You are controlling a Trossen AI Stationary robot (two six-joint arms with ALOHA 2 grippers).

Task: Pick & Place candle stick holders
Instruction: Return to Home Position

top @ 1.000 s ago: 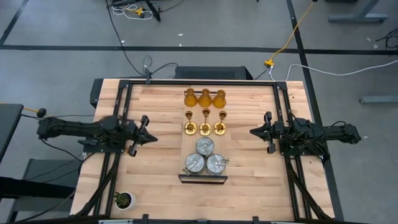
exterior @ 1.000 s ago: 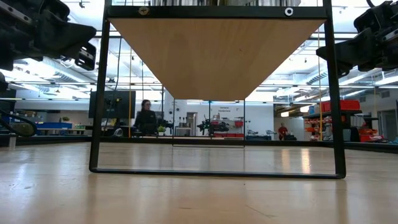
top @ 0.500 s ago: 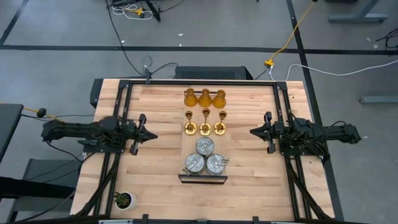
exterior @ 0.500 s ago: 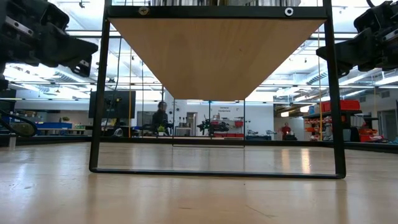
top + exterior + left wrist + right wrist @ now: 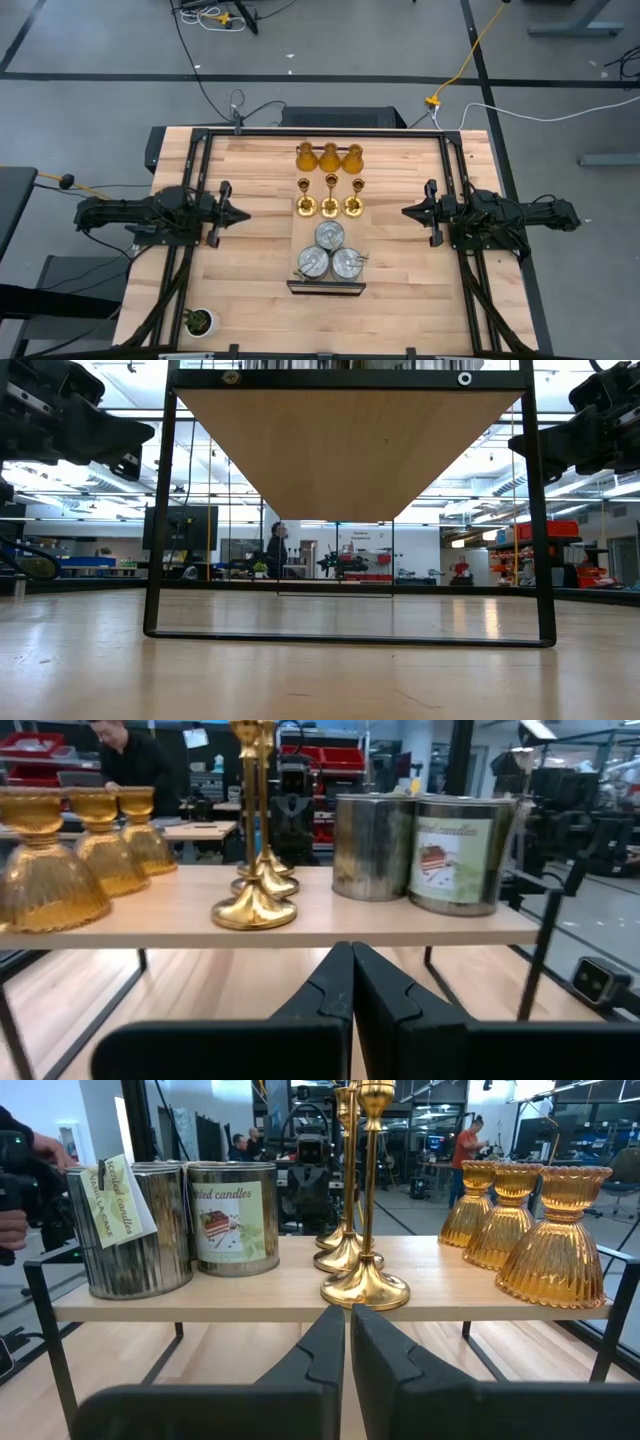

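Three amber bell-shaped holders (image 5: pixel 329 157), three gold thin-stemmed holders (image 5: pixel 330 197) and three squat silver tins (image 5: pixel 330 252) stand in rows by their bases on a raised wooden shelf (image 5: pixel 300 235) at the table's middle. My left gripper (image 5: pixel 243 214) is shut and empty, left of the shelf and pointing at it. My right gripper (image 5: pixel 405 212) is shut and empty, right of the shelf and pointing at it. The left wrist view shows the amber holders (image 5: pixel 45 870), the gold holders (image 5: pixel 253 890) and the tins (image 5: pixel 430 850). The right wrist view shows the same tins (image 5: pixel 232 1215), gold holders (image 5: pixel 365 1285) and amber holders (image 5: pixel 555 1245).
The shelf rests on a black metal frame (image 5: pixel 350 638), and the low view shows only its underside (image 5: pixel 350 450). A small green potted plant (image 5: pixel 198 321) stands at the table's near left corner. Bare wood lies between each gripper and the shelf. A person walks in the room behind.
My left gripper has swung a little toward the table's far edge and straightened from a slant to point level at the shelf, staying shut. In the room behind, a person has walked to the right.
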